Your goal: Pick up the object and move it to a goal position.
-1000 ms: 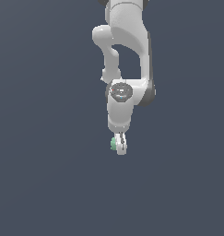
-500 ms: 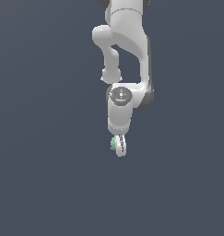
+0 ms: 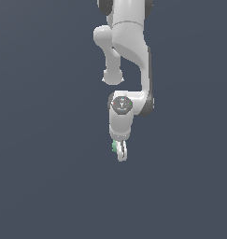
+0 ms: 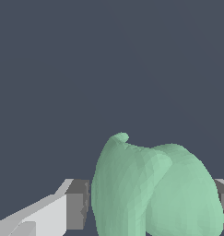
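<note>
The object point(image 4: 155, 189) is a pale mint-green rounded lump with a small nub on top. In the wrist view it fills the space between the two fingers, with a grey pad point(image 4: 76, 203) just clear of one side. In the exterior view only a small green part of the object point(image 3: 114, 146) shows beside the fingers. My white gripper point(image 3: 120, 154) points down from the arm, is open around the object, and does not hold it yet.
The white arm point(image 3: 129, 42) reaches down from the top middle of the exterior view. Around it there is only uniform dark grey ground point(image 3: 40, 186). No goal marker shows.
The wrist and gripper have moved lower in the exterior view, while the green object has stayed in place. The gripper does not hold it yet.
</note>
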